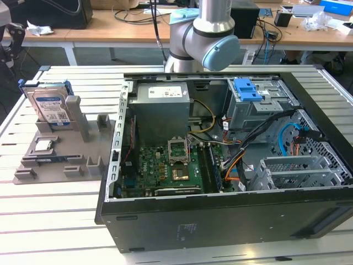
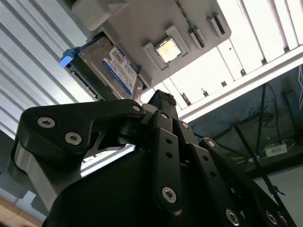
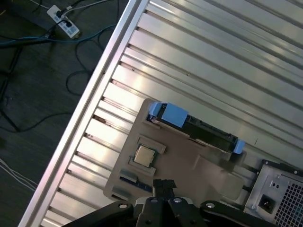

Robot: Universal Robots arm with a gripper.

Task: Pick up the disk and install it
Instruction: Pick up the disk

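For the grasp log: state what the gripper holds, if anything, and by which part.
Nothing. The gripper has its jaws shut and empty; the disk stands in the grey holder, apart from it.

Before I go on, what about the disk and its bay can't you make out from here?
Exterior view: the disk's lower part, sunk behind the grey holder.
Exterior view: the bay inside the drive cage, covered by its metal walls.
First wrist view: the disk's label, seen edge-on.
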